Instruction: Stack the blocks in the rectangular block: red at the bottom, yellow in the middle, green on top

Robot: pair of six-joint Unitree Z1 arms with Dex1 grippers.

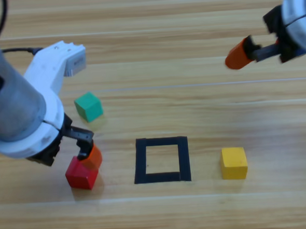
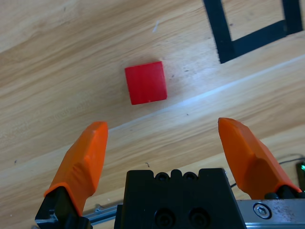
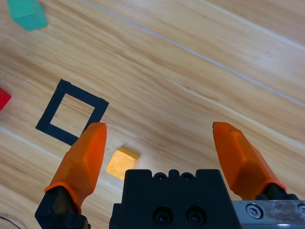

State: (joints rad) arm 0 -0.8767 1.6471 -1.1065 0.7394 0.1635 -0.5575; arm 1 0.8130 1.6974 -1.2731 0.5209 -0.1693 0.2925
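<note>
My left gripper [image 2: 162,131] hangs over the red cube [image 1: 82,173], jaws spread wide and holding nothing; the cube lies ahead of the gap, not yet between the fingertips. It sits toward the table's [image 1: 201,54] front-left, well left of the rectangular block [image 1: 162,159], whose taped outline has nothing inside. The green cube [image 1: 88,106] lies behind the red one, nearer the table's middle, and the yellow cube [image 1: 234,163] sits just right of the tape. My right gripper [image 3: 159,138] waits high near the back-right corner, also spread and holding nothing. I judge all 3 cubes light, rigid and smooth-faced, likely to skid if nudged, so I would close squarely on 2 opposite side faces of the red, low enough to stop it pivoting.
</note>
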